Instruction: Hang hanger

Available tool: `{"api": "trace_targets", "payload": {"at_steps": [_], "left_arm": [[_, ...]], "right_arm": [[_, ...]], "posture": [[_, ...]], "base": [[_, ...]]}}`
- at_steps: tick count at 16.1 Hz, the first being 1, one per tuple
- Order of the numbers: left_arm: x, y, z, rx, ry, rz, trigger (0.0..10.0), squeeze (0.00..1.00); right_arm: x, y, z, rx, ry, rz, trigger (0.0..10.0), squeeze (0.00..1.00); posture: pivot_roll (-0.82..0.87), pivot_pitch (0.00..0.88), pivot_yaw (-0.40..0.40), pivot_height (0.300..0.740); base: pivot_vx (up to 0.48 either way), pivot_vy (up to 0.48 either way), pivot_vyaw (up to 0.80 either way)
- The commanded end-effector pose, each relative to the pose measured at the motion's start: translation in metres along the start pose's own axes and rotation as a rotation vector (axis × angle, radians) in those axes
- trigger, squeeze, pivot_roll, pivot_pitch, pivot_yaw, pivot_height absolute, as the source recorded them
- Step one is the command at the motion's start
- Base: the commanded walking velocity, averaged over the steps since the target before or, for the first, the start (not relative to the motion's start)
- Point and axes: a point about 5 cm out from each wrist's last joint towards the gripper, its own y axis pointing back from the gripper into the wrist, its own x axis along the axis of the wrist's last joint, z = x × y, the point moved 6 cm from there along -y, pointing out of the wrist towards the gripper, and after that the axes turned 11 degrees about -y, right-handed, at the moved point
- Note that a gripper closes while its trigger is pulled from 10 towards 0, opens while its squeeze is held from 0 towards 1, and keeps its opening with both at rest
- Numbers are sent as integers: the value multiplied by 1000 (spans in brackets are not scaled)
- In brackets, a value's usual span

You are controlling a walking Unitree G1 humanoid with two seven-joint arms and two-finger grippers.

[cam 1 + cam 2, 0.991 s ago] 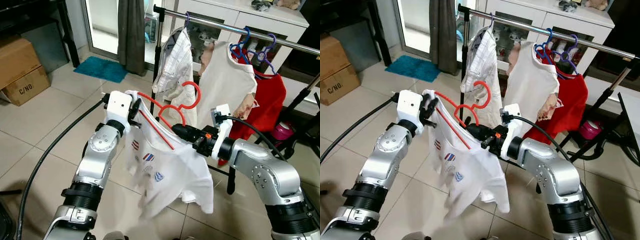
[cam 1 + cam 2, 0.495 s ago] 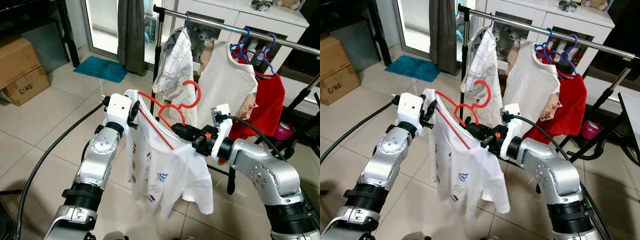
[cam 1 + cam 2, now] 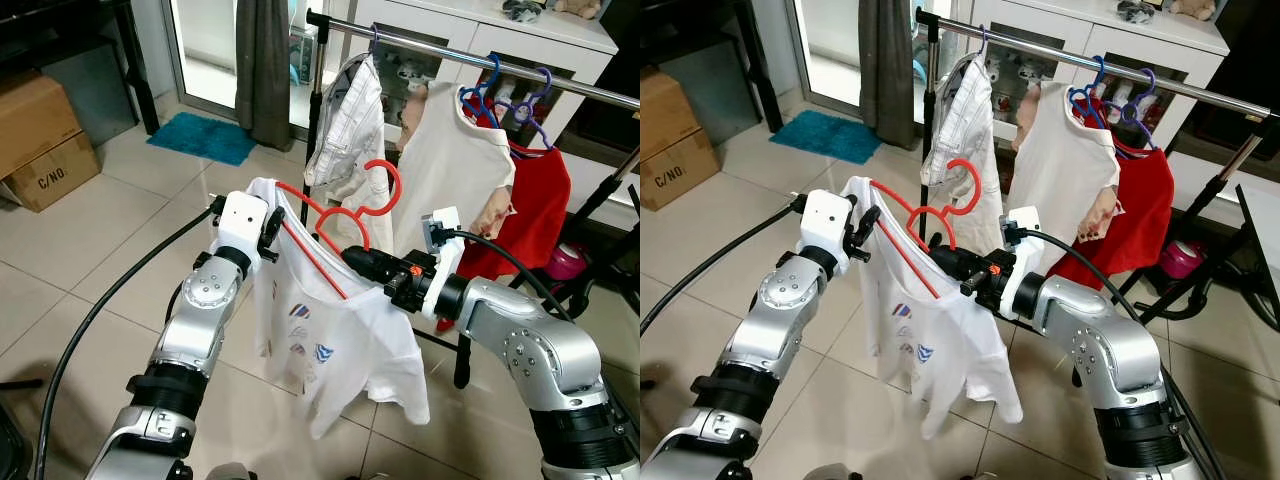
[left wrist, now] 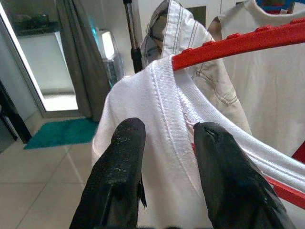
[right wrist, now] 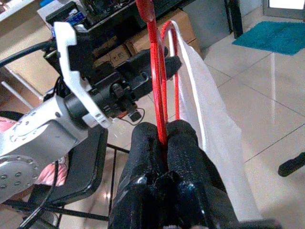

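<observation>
- Right hand [image 5: 164, 138] is clamped tight on the red hanger [image 3: 345, 215], pinching the wire between its two black fingers [image 5: 188, 152]. Same spot as a second ago, basically hasn't budged.
- Left hand [image 4: 164, 138] has the white t-shirt [image 3: 330, 340] collar sitting between its fingers [image 4: 121, 157]. There's a gap between them, so it looks spread around the fabric rather than squeezed shut.
- The left hand sits a touch further right and lower than a second ago, and the shirt has swung: the little flag prints have shifted across the front and the hem now hangs in a point.
- The hanger is held in front of the clothes rail [image 3: 480, 58], hook up, below the bar and not hooked on.
- The hanger's lower bar shows through the shirt's neck opening, so you see it along with the hook and one slanted arm.
- Behind it, the striped shirt [image 3: 350, 120], the cream tee [image 3: 450, 170] and the red top [image 3: 535, 200] hang on the rail; the right end of the rail is cut off.
</observation>
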Motion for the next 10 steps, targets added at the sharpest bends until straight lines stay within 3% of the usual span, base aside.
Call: {"api": "trace_targets", "payload": {"at_steps": [1, 8, 9, 10], "left_arm": [[2, -3, -1, -6, -8, 3, 10000, 0], [5, -5, -16, 54, -4, 17, 10000, 0], [3, -4, -19, 70, 5, 12, 4941, 0], [0, -5, -22, 81, 15, 1, 2118, 0]], "right_arm": [[14, 5, -6, 18, 29, 42, 0, 0], [15, 6, -1, -6, 26, 46, 0, 0], [15, 5, 0, -10, 23, 49, 0, 0], [16, 5, 0, -9, 22, 50, 0, 0]], "posture": [[2, 0, -81, 740], [6, 0, -77, 740], [7, 0, -76, 740], [7, 0, -76, 740]], "base": [[0, 0, 0], [0, 0, 0], [0, 0, 0], [0, 0, 0]]}}
